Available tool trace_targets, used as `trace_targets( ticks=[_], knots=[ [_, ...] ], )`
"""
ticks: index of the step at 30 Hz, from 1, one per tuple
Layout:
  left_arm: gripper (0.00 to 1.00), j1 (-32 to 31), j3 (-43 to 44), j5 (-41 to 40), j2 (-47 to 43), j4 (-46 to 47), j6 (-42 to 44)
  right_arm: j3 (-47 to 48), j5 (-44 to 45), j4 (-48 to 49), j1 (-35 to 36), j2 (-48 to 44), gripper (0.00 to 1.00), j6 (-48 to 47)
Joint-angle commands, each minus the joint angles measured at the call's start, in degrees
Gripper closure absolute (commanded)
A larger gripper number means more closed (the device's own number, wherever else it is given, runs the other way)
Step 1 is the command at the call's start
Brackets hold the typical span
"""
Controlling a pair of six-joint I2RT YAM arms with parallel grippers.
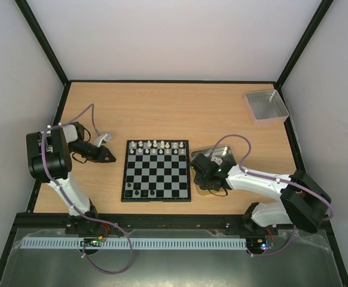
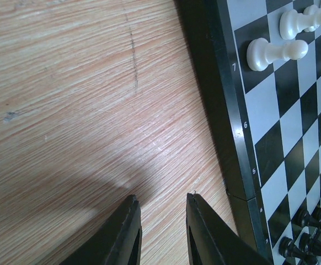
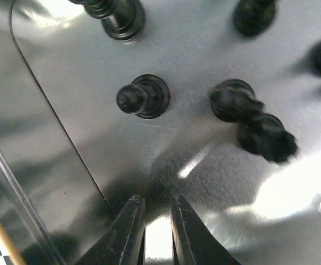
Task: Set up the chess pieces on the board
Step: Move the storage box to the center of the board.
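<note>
The step in hand was fetching a black piece: the right claw (image 3: 155, 201), fingers a narrow gap apart and gripping nothing, hung over the tin (image 3: 188, 44) beside the board (image 1: 156, 173), just short of a black pawn (image 3: 144, 98). Next it needed to reach forward and straddle that pawn. About six black pieces showed in the tin. The white pieces (image 1: 156, 145) filled the board's far rows, with a few black ones on the near rows, all too small to count. The left claw (image 2: 162, 196) was slightly open and empty over the counter (image 2: 67, 99).

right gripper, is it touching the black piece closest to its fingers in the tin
Apart. The right wrist view shows a plain stretch of bare tin between the right gripper and that black piece.
</note>
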Motion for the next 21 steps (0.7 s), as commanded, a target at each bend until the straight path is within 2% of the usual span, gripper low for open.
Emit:
trace_targets(
  ticks=[1, 8, 13, 17, 21],
  knots=[
    [0.75, 0.8, 0.4, -7.3, 0.8, 1.5, 0.6, 2.1, 1.7, 0.1, 4.5, 2.5, 0.85, 4.5],
    [0.75, 0.8, 0.7, -7.4, 1.3, 1.5, 0.7, 5.6, 2.7, -0.4, 9.5, 5.2, 0.85, 6.6],
    [0.75, 0.8, 1.0, -7.2, 1.8, 1.7, 0.5, 8.3, 3.1, -1.4, 10.2, 7.3, 0.86, 5.8],
    [0.75, 0.8, 0.8, -8.4, 1.3, 1.9, 0.6, 10.5, 6.9, -6.8, 10.1, 6.3, 0.85, 5.5],
    [0.72, 0.8, -0.2, -10.1, -0.5, 3.2, 0.3, 14.8, 12.5, -14.5, 9.6, 3.4, 0.77, 4.4]
  ],
)
